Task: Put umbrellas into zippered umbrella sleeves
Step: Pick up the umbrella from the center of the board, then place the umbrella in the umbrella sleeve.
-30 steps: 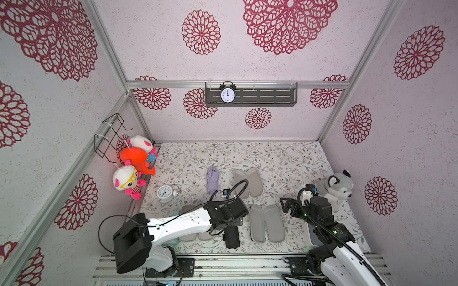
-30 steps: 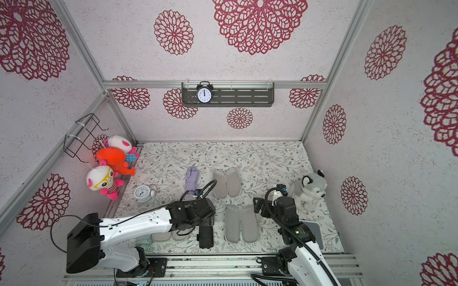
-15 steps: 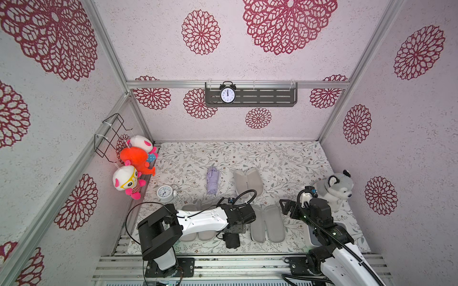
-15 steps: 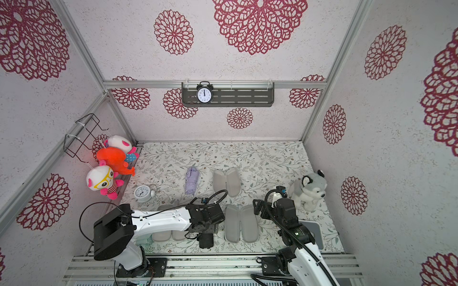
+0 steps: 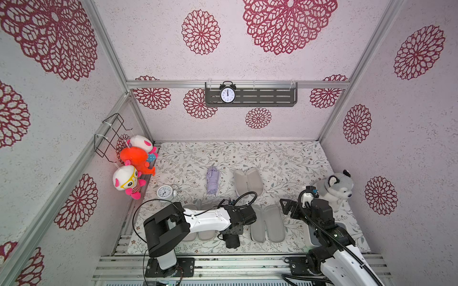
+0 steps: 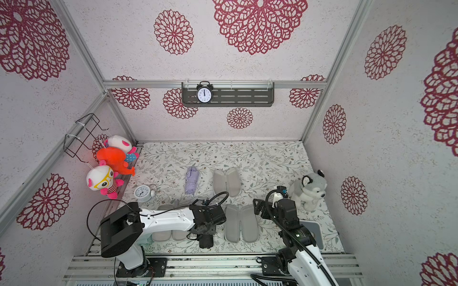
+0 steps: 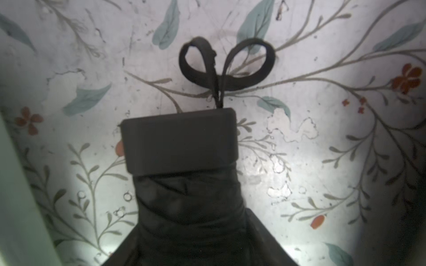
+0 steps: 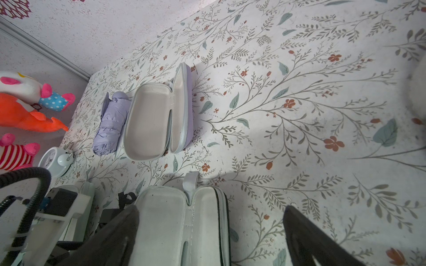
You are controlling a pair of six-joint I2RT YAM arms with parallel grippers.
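Front: left end effector [image 5: 232, 231] straddled the black folded fabric umbrella [image 7: 179, 142] on the floral worktop [image 5: 285, 158], clamp unclear; right end effector [image 5: 287, 209] hung wide apart by the empty black-edged grey sleeve [image 5: 266, 222]. Behind, the lilac folded umbrella [image 5: 212, 179] lay beside its open lilac sleeve [image 5: 247, 182]; none seen sleeved yet.

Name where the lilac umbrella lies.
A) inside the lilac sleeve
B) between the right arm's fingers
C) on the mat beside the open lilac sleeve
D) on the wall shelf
C: both top views show the lilac umbrella on the floral mat beside the open lilac sleeve, outside it.
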